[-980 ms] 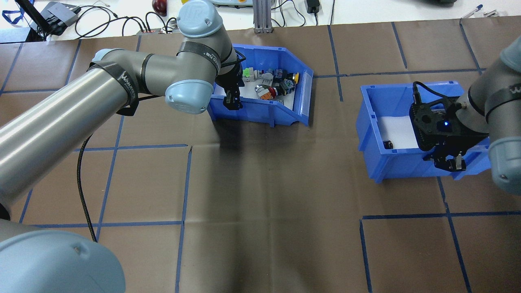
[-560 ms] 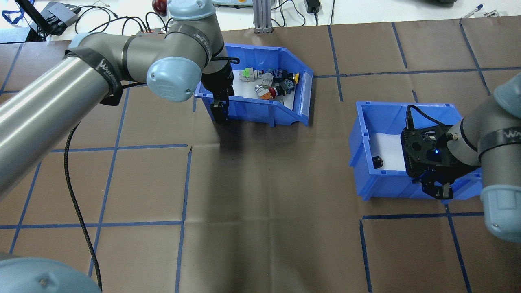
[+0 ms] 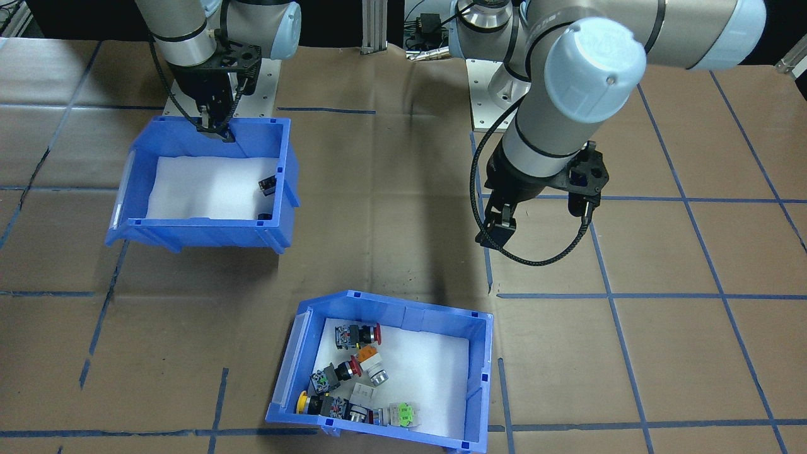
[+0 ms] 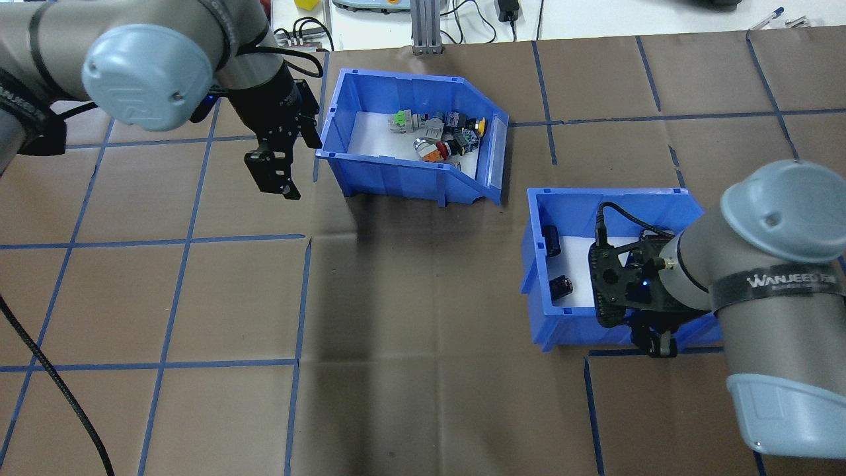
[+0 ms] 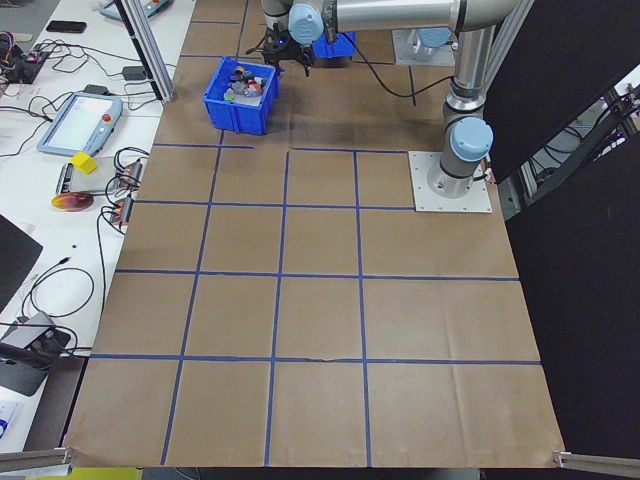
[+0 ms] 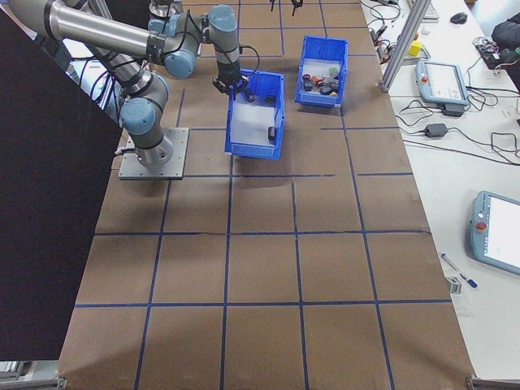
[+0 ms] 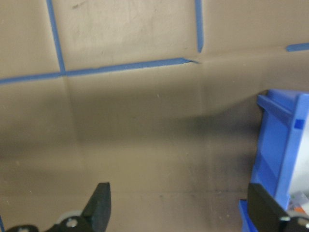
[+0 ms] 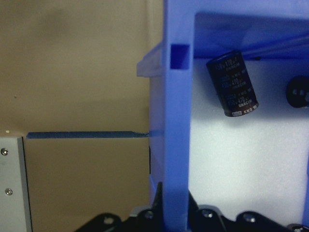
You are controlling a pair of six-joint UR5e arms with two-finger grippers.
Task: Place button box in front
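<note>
The button box [image 4: 396,173] is a blue bin with a white liner and a cluster of coloured push buttons [image 4: 439,135]. It sits at the far middle of the table, and at the near edge in the front-facing view [image 3: 403,309]. My left gripper [image 4: 272,177] hangs open to the box's left, apart from it. In the left wrist view its fingers [image 7: 99,208] are spread wide over bare paper, with the box's corner [image 7: 280,140] at the right. My right gripper [image 4: 654,344] is shut on the near wall of a second blue bin [image 4: 548,198].
The second bin [image 3: 208,221] holds dark cylindrical parts [image 4: 562,287] on white foam, and some show in the right wrist view. Brown paper with blue tape lines [image 4: 198,238] covers the table. Cables and devices [image 4: 304,36] lie beyond the far edge.
My left gripper has drawn away leftward from the button box's near-left corner. My right gripper has dragged the second bin nearer to the robot and to the left. The button box has stayed put.
</note>
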